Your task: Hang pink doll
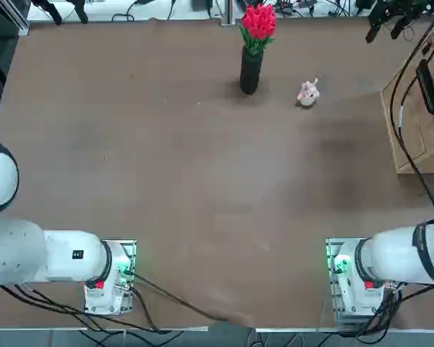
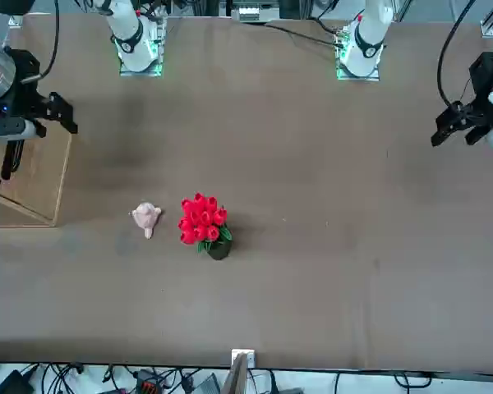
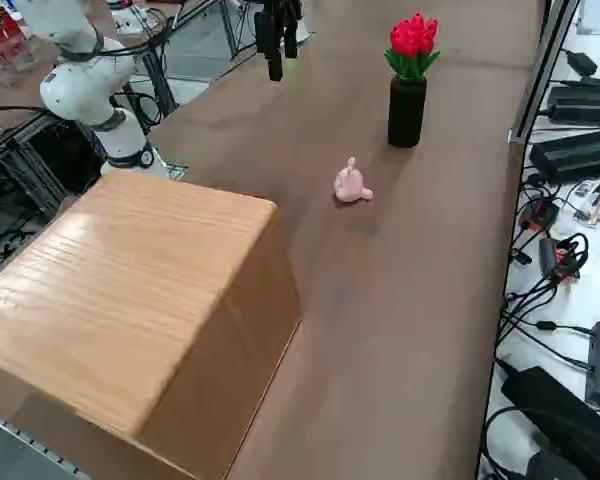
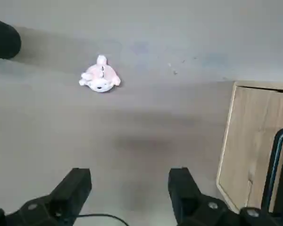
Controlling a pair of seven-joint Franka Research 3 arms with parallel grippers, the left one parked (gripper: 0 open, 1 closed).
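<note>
"What is the right hand (image 4: 130, 184) doing?"

"Its two fingers are wide open with nothing in them. It's up at the top right of the top view."

"And where's the pink doll (image 1: 308, 93)?"

"On the table (image 1: 166, 188), in the upper right part of the top view. It isn't touching the black vase (image 1: 251, 71) on its left, or the wooden box (image 1: 411, 134) on its right."

"Is it heavy?"

"I don't think so. It's tiny and looks soft and squishy, so it shouldn't break. A hard pinch could squash it, and a weak one could let it roll away."

"So where should the hand grab?"

"Around its fat, round middle, one finger on each side. Not by the little bit that sticks out, because it might bend or twist."

"Does it have a loop for hanging?"

"I can't tell. There's a thin dark line on it, but that may not be a loop."
</note>
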